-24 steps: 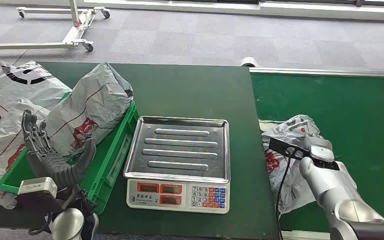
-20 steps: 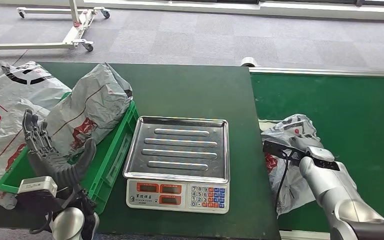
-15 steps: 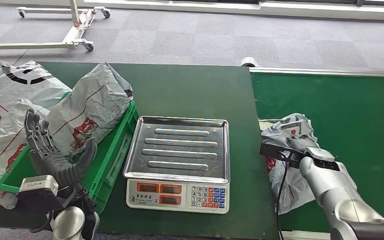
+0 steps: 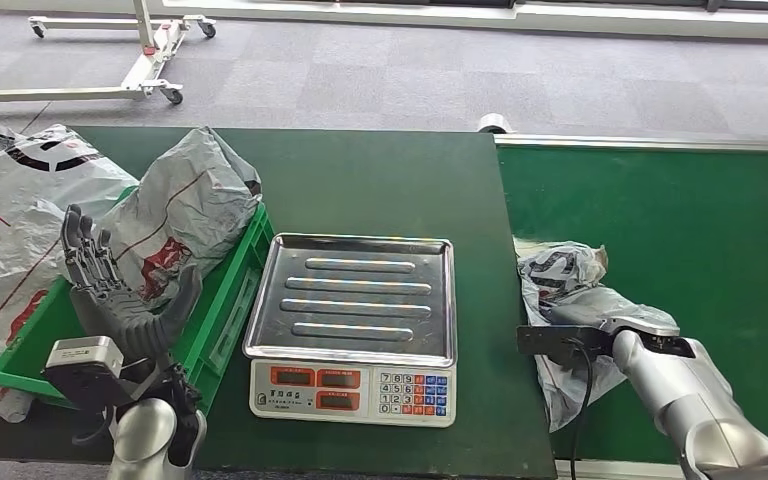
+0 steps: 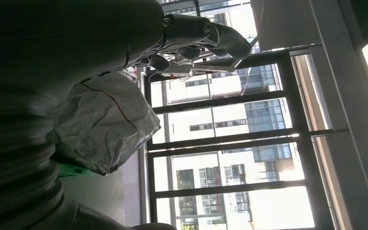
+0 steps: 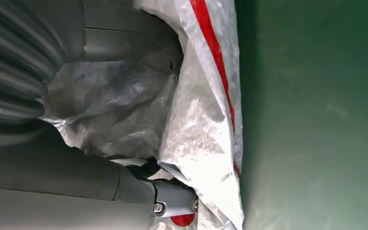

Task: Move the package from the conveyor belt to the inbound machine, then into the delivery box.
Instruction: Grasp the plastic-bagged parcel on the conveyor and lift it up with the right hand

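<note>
The package [image 4: 572, 300], a crumpled grey bag with red print, lies at the near left edge of the green conveyor belt [image 4: 700, 230], just right of the table [image 4: 380, 180]. It is grasped by the right robot hand [image 6: 124, 110], thumb and fingers pressed into the film in the wrist view. A firm hold on bunched film should be kept and the bag lifted clear before being carried left onto the scale tray [image 4: 355, 295]. The left robot hand [image 4: 120, 300] is held released, fingers spread, near the green delivery box [image 4: 225, 300].
</note>
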